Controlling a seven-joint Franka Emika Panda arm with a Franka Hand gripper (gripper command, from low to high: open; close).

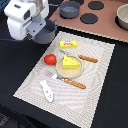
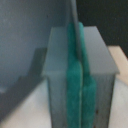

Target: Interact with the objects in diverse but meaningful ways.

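In the exterior view, the white arm head fills the upper corner on the exterior view's left, and the gripper (image 1: 44, 31) hangs low over the grey pot (image 1: 46, 35) at the mat's far corner. The fingers are hidden behind the arm body and the pot's rim, so from here it cannot be told whether they grip the rim or only sit at it. The other toys lie on the striped mat (image 1: 95, 75), well apart from the arm: the red tomato (image 1: 49, 59) nearest, then the flat yellow box (image 1: 68, 44), the cheese wedge (image 1: 70, 62) resting on the tan plate (image 1: 75, 71), and the white fish (image 1: 48, 90) at the near edge. Cutlery (image 1: 75, 82) lies beside the plate.

In the wrist view, the green finger pads (image 2: 76, 75) stand closed on the pot's thin rim, which shows between them, framed by the grey finger bodies. A curved grey-blue surface, likely the pot's wall (image 2: 30, 45), rises just beside them.

The coming move seems to turn on the pot: it lies directly at the fingers, while everything else sits away toward the near side of the mat
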